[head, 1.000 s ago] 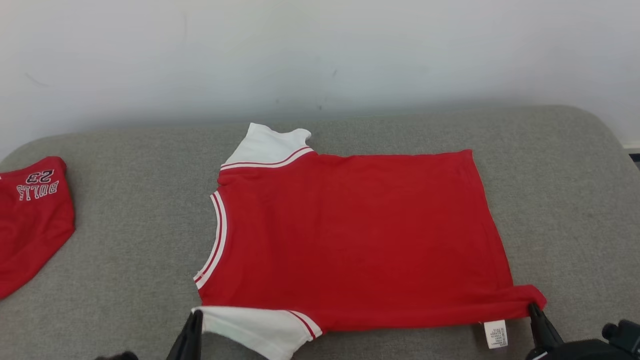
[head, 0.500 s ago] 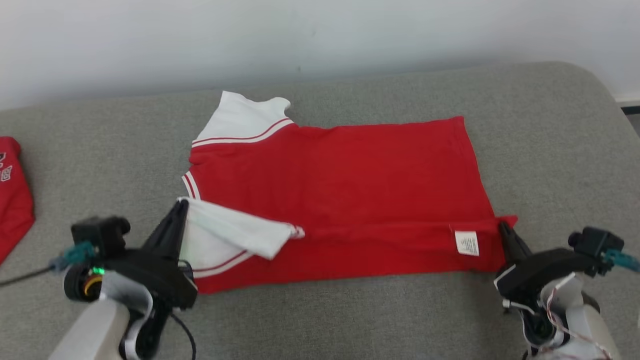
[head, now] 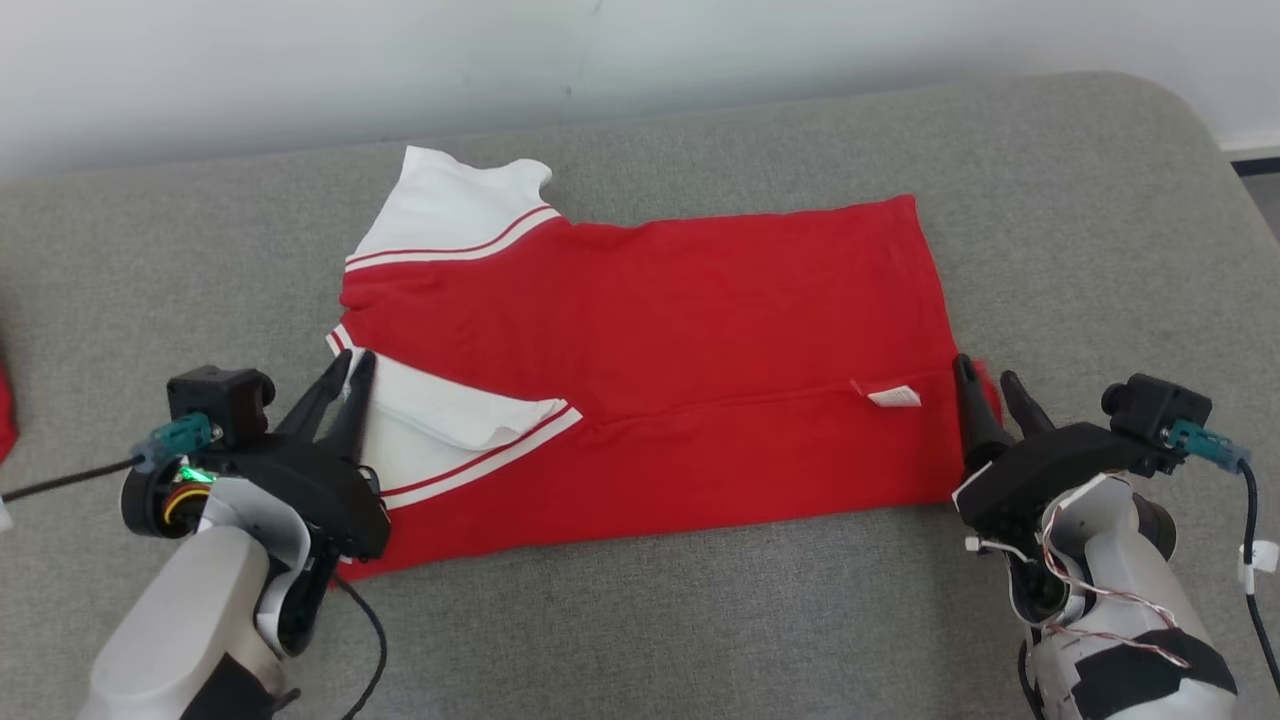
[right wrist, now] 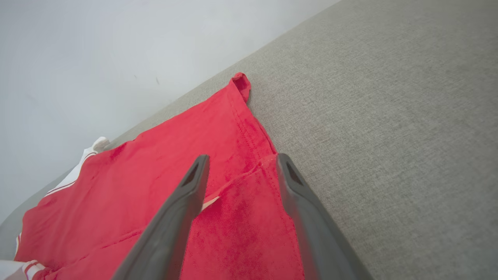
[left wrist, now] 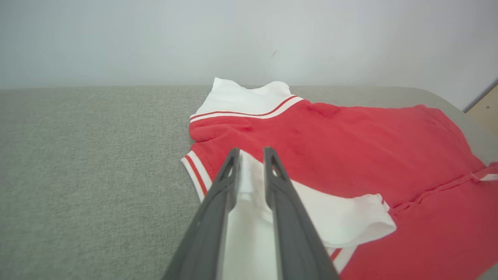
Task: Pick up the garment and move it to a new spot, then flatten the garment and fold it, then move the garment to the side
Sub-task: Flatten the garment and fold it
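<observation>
The garment [head: 700, 300] lies on the grey padded surface [head: 700, 620]: red body, white sleeves with red stripes. Its near edge is folded over onto the body, and a small white tag [head: 895, 397] shows along the fold. My left gripper [head: 350, 365] is starting to open on the white sleeve at the garment's left end; in the left wrist view white cloth sits between the fingers of the left gripper [left wrist: 251, 153] above the garment [left wrist: 369, 147]. My right gripper [head: 985, 375] stands open at the hem's right end. In the right wrist view the right gripper [right wrist: 241, 161] straddles the garment [right wrist: 175, 155] lying loose beneath it.
A second red cloth [head: 5, 410] peeks in at the far left edge. A pale wall [head: 600, 50] runs behind the surface. The surface rounds off at its right corner [head: 1200, 150]. Bare grey fabric stretches in front of the garment and to both sides.
The head camera has tilted down. Both grippers carried the garment's near edge away from me, over the body. The right gripper has opened and let go of the hem corner.
</observation>
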You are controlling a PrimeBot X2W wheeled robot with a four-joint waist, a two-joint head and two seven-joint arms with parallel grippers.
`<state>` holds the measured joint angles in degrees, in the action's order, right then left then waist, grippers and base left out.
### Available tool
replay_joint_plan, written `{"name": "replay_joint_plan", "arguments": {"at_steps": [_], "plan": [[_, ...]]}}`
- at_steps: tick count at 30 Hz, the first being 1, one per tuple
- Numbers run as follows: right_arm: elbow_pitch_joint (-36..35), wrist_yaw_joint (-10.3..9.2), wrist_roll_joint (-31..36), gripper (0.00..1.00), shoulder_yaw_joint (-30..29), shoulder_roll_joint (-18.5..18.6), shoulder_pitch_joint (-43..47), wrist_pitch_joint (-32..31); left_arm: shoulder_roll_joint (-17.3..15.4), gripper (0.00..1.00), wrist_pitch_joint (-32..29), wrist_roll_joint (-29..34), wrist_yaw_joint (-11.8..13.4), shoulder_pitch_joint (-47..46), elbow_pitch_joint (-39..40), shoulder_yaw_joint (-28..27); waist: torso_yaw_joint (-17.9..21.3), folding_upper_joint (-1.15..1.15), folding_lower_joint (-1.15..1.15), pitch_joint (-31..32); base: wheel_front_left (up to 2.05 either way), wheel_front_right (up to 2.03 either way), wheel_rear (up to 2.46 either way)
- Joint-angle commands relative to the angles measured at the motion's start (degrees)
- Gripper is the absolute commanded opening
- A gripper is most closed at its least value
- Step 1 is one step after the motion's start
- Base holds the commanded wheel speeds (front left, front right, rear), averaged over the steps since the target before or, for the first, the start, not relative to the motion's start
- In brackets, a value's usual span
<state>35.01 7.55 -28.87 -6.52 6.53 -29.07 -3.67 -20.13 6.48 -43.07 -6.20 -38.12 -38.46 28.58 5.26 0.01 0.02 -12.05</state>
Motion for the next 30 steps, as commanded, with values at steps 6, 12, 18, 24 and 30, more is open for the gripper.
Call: {"name": "replay_joint_plan", "arguments": {"at_steps": [6,12,18,24,30], "plan": [[-1.86,-0.14,-2.00,1.00,4.51,2.78,6.04,5.41,1.59,1.00,6.59,1.30,0.31,4.01,-0.53,0.40,-1.16,-0.01,-0.02,4.08,0.00,0.00,0.00],[-5.60,-0.14,-0.91,1.00,6.58,5.50,13.08,7.50,1.66,1.00,7.96,1.42,2.86,11.90,3.81,0.22,-2.14,-0.01,-0.02,5.09,0.00,0.00,0.00],[-6.37,-0.13,2.53,1.00,5.56,6.42,14.94,8.45,1.59,1.00,7.44,0.92,4.56,17.42,6.09,0.72,-2.81,-0.01,-0.02,3.56,0.00,0.00,0.00],[-4.60,-0.14,6.52,1.00,5.61,5.57,13.24,8.53,0.83,1.00,7.58,2.37,6.84,17.58,4.97,0.80,-2.74,-0.01,-0.02,2.61,0.00,0.00,0.00],[-0.10,-0.14,8.33,1.00,5.15,5.17,11.07,8.55,1.35,1.00,6.54,1.44,6.49,17.26,3.41,1.15,-2.97,-0.01,-0.02,1.92,0.00,0.00,0.00]]}}
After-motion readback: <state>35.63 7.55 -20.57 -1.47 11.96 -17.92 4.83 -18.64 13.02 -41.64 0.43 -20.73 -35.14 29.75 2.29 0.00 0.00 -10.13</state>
